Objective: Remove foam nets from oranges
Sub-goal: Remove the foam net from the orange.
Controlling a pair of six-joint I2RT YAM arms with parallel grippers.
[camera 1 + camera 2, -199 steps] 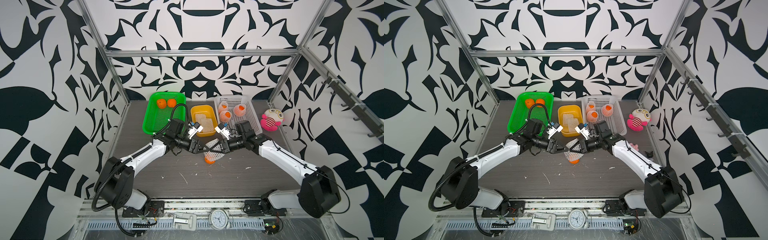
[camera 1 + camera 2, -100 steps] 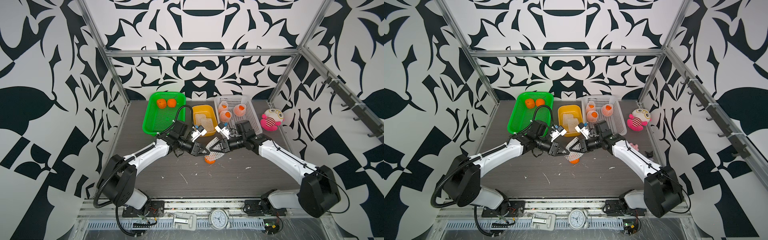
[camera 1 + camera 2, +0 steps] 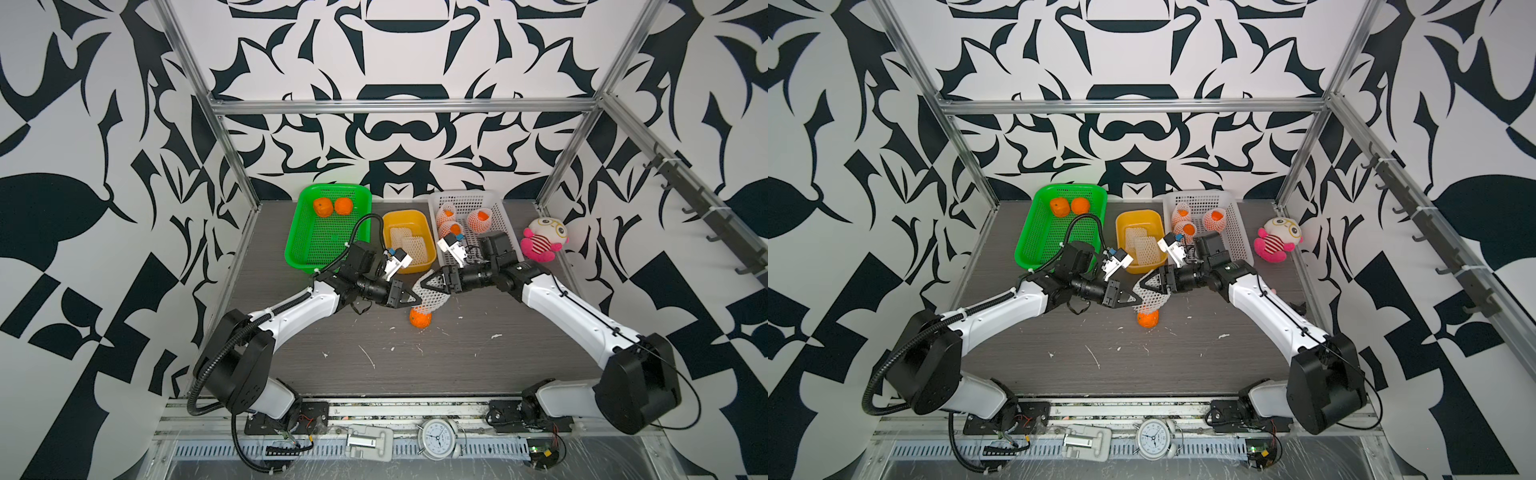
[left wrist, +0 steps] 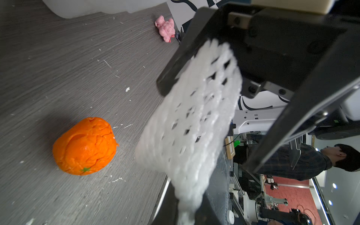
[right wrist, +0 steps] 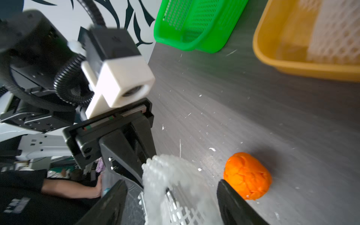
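I'm pinching the foam net [image 3: 432, 291] with my left end effector [image 3: 412, 299], right end effector [image 5: 170, 183] gaping open; the orange [image 4: 85, 146] is lying beneath, unobscured only in wrist views.

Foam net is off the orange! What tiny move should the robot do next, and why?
Probably the left end effector should carry the foam net to the yellow basket: it pinches the net, the right end effector is open, the orange lies bare on the table, and flat nets lie in that basket.
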